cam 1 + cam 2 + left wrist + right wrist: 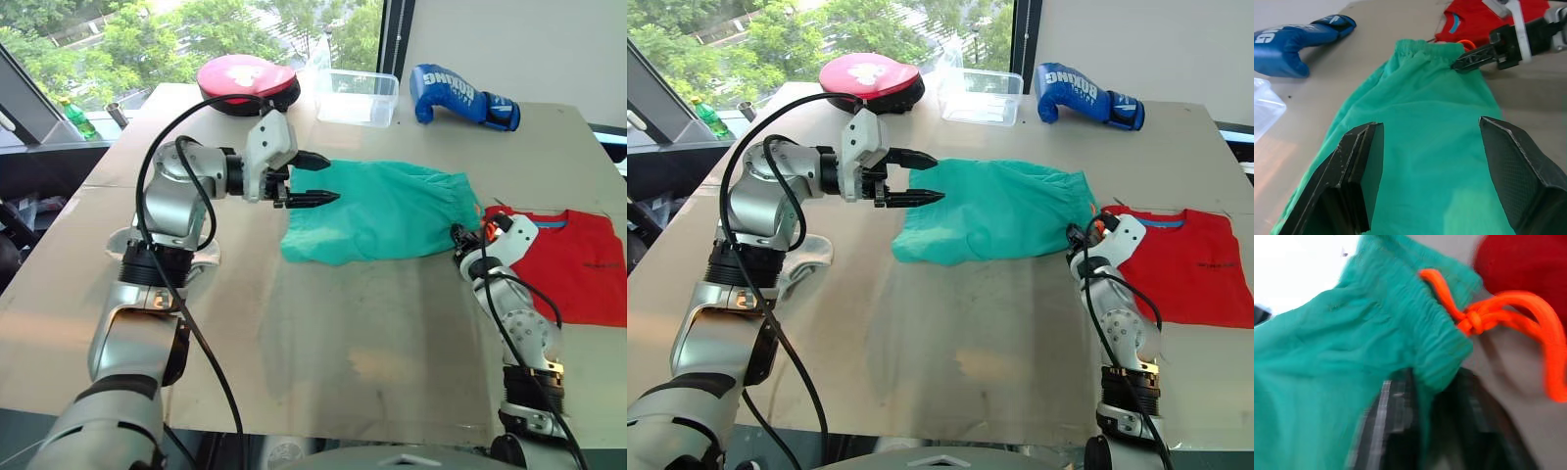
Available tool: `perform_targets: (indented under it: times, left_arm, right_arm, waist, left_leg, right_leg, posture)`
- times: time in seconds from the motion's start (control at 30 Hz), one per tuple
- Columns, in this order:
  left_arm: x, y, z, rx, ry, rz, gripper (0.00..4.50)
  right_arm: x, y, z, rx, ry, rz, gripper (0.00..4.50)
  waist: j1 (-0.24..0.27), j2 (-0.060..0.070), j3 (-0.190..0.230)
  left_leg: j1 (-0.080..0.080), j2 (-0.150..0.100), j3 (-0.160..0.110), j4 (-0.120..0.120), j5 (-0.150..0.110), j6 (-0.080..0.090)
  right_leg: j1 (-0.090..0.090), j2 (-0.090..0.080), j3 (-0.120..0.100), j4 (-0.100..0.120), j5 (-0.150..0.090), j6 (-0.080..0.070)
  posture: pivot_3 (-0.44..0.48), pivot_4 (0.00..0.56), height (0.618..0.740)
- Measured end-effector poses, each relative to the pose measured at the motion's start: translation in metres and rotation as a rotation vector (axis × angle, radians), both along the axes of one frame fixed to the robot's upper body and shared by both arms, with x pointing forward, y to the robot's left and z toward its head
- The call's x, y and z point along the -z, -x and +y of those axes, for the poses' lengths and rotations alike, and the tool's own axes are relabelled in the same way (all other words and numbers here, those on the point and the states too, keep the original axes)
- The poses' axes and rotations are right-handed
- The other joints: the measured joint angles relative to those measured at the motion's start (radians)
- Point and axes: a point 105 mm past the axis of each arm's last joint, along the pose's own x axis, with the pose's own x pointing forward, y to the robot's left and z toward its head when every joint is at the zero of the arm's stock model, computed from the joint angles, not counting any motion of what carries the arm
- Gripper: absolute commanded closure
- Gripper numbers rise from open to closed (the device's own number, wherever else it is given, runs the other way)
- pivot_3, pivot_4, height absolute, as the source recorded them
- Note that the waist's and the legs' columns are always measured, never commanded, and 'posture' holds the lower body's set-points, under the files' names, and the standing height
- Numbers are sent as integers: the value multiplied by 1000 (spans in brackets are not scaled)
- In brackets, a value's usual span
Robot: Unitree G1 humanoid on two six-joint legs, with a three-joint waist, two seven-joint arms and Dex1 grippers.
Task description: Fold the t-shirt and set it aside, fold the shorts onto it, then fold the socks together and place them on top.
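Note:
The teal-green shorts [392, 211] lie spread flat across the middle of the table, waistband to the right, orange drawstring [1488, 316] at that end. My left gripper [333, 178] hovers open just above the shorts' left end, with nothing between its fingers [1361, 166]. My right gripper [458, 233] is at the near corner of the waistband, shut on the fabric there. The red t-shirt [578, 264] lies folded flat at the right edge of the table, close beside the waistband. The light grey socks [196, 262] lie on the left, mostly hidden behind my left arm.
At the table's far side stand a red-pink round pad [247, 80], a clear plastic box [358, 96] and a blue boxing glove [460, 96]. A green bottle [76, 117] sits beyond the left edge. Bare tabletop [372, 333] stretches in front of the shorts.

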Motion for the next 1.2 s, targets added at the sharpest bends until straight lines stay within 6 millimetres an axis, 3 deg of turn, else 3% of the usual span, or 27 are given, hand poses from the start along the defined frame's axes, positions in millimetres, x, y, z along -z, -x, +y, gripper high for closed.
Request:
perform_targets:
  times: [0.17, 0.3, 0.4, 0.53, 0.63, 0.7, 0.77, 0.87, 1.03, 1.2]
  left_arm:
    - [1, 4, -1, -11, 9, 18, 1147]
    - [6, 6, 3, -32, 7, 38, 1147]
    - [5, 5, 9, -60, 1, 30, 1147]
    - [4, 4, 12, -76, -4, 17, 1147]
    - [2, 3, 15, -91, 1, 5, 1147]
    - [0, 2, 19, -107, 6, 1, 1147]
    - [-4, 1, 25, -128, 11, -10, 1147]
    - [-11, -1, 34, -155, 11, -28, 1147]
    - [-22, 3, 50, -191, 19, -37, 1147]
    - [-15, 9, 47, -171, 33, -4, 1147]
  right_arm:
    - [-7, -2, -9, 45, 91, -43, 4477]
    - [-44, 10, -33, 67, 313, -177, 4477]
    - [-70, 28, -36, 28, 464, -256, 4477]
    - [-96, 35, -10, -149, 669, -333, 4477]
    - [-119, 37, 33, -356, 812, -456, 4477]
    - [-124, 37, 62, -477, 866, -516, 4477]
    - [-116, 35, 97, -631, 924, -546, 4477]
    - [-85, 27, 137, -846, 1030, -521, 4477]
    - [-49, 16, 170, -1066, 1176, -490, 4477]
    - [-19, 21, 195, -1265, 1199, -461, 4477]
  waist:
    - [2, 1, 1]
    - [5, 2, 1]
    - [4, 2, 1]
    - [-3, 2, 2]
    - [0, 3, 2]
    - [0, 2, 2]
    - [0, 2, 2]
    - [3, 2, 2]
    - [6, 1, 3]
    - [7, 1, 3]
  left_leg:
    - [-1, 0, 0, 0, 0, 0]
    - [-2, -1, 0, -1, 0, 0]
    - [-1, 0, 0, -2, 0, 0]
    - [0, 0, 1, -2, 0, 0]
    - [0, 0, 0, -2, 0, 0]
    - [0, 0, 0, -1, 0, 0]
    - [0, 0, 0, -1, 0, 0]
    - [-2, 0, 1, -1, 0, 0]
    - [-3, 0, 2, -1, 1, -2]
    - [-4, 1, 1, -1, 1, -2]
  right_leg:
    - [-1, 0, 0, 0, 0, 0]
    - [-2, -1, 0, -1, 0, 0]
    - [-2, -1, 0, -1, 0, 0]
    - [-2, 1, 2, -1, 0, 0]
    - [-2, 2, 1, 0, 0, 0]
    - [-2, 3, 1, 0, 0, 0]
    - [-2, 3, 1, -1, 0, 0]
    - [-3, 3, 1, -1, 0, 0]
    - [-5, 2, 1, -1, 0, 0]
    - [-5, 2, 0, -1, 0, 0]
  posture:
    - [0, 150, 735]
    - [0, 150, 735]
    - [0, 150, 735]
    - [0, 150, 735]
    - [0, 150, 735]
    - [0, 150, 735]
    - [0, 150, 735]
    - [0, 150, 735]
    - [0, 150, 735]
    - [0, 150, 735]
